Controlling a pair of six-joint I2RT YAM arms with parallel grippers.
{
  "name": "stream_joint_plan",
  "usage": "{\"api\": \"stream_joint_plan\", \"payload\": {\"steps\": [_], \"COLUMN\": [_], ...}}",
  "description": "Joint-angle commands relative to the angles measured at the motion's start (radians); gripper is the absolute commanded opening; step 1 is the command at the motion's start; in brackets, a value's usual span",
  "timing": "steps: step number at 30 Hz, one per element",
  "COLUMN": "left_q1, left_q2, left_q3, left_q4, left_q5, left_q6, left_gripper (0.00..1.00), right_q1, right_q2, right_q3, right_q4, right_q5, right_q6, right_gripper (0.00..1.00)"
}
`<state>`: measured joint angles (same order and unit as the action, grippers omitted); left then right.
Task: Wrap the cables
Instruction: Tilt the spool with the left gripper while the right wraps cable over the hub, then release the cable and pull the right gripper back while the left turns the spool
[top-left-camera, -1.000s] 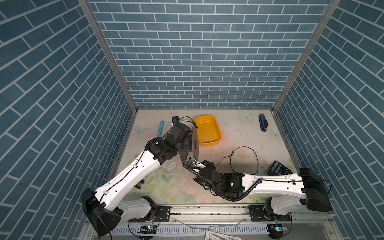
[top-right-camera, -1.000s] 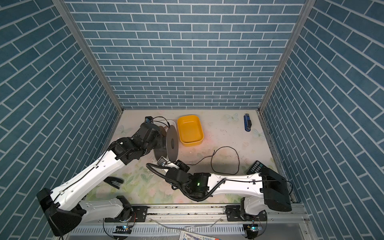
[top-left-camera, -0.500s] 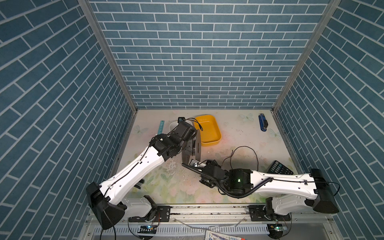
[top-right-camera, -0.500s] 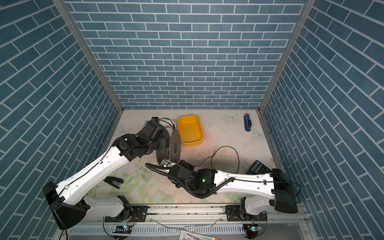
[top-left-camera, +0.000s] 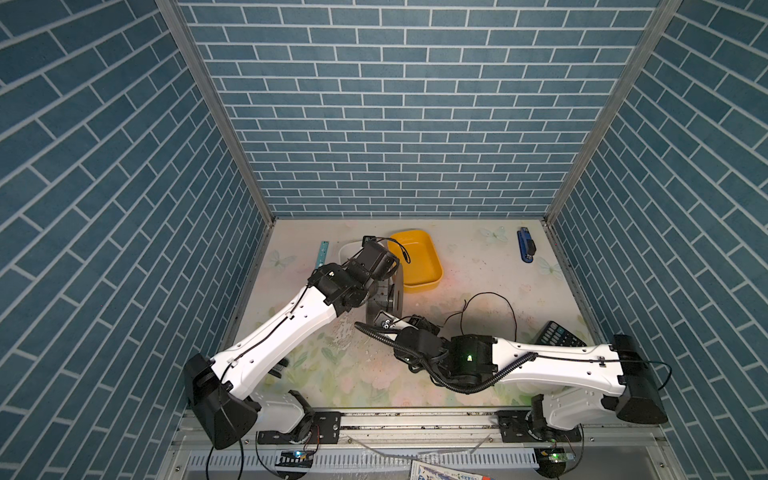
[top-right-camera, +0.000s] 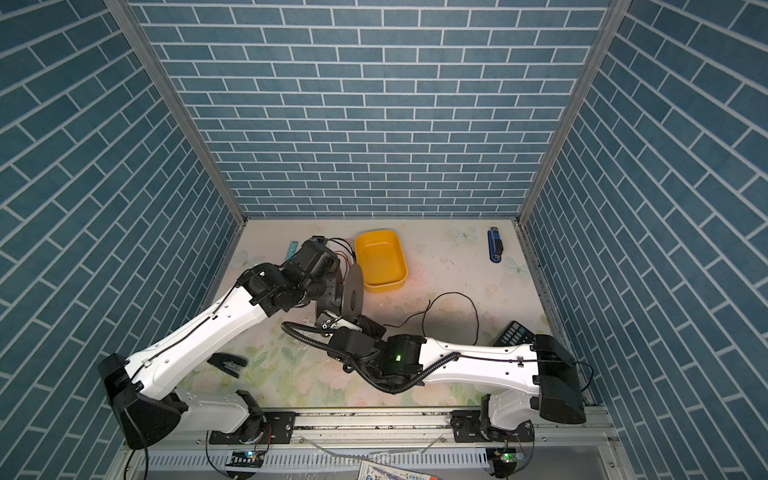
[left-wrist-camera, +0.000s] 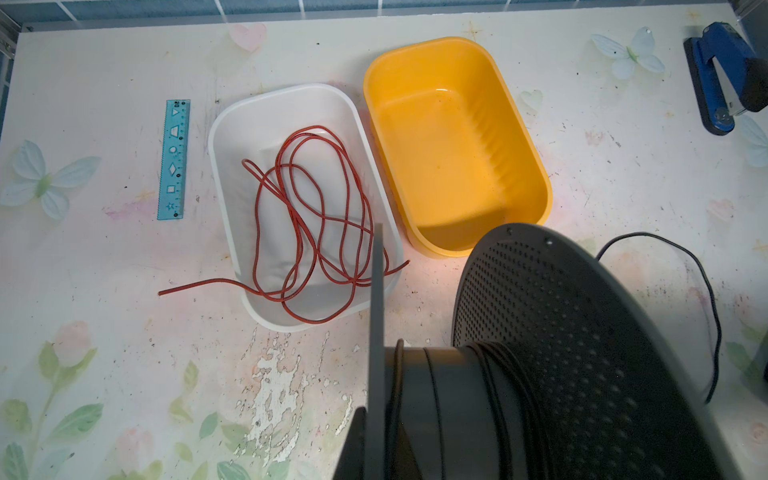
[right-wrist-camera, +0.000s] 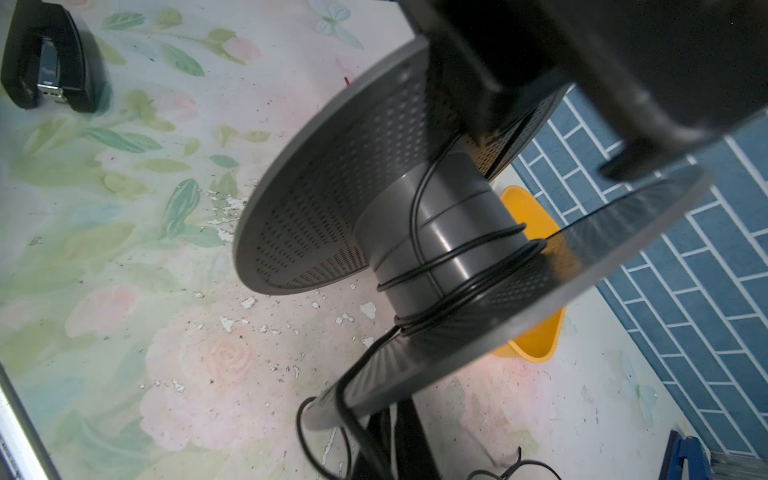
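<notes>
Right gripper has neared the spool, pinching black cable whose slack trails behind; left gripper clamps the flange.

Spool before tub, cable looped right of spool, calculator further right

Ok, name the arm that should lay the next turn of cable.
Right, likely. The left gripper holds the spool up; the right gripper pinches the cable beside it, with the slack on its side.
</notes>
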<state>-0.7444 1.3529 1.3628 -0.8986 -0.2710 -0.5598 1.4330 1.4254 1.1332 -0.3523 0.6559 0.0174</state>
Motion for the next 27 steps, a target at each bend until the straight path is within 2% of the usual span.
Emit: {"api": "stream_joint_plan", "payload": {"steps": [1,7,11,16,19,27], "left_q1": [-0.003,-0.007,-0.012,-0.027,-0.033,-0.033], "left_q2": [-0.001,-0.019,-0.041,-0.055,-0.077,-0.169], "left_q3": [-0.014,-0.042,-0.072,-0.074,-0.087,-0.108], "left_q4": [-0.057,-0.052,-0.025,-0.046,-0.048,-0.083], "left_q5": [-0.015,0.014,0.076,0.100,0.128,0.207], "left_q6": [0.057,0.060,0.075,0.096,0.109,0.159], "left_gripper": [0.00,0.00,0.00,0.00,0.00,0.00], "right_q1": [-0.011,-0.031,-0.053,-0.093,-0.136,-0.304], "right_q2": [-0.030,-0.064,-0.063,-0.052,-0.058,-0.092], "right_q3": [0.057,0.042,0.053,0.062,0.063,0.058], "right_q4": [0.092,0.157,0.160,0.154,0.132,0.058], "right_q5": [0.106,0.129,0.091,0.052,-0.003,-0.283], "right_q6": [0.002,-0.023,-0.030,-0.033,-0.018,0.038], "right_gripper": [0.10,0.14,0.16,0.16,0.16,0.17]}}
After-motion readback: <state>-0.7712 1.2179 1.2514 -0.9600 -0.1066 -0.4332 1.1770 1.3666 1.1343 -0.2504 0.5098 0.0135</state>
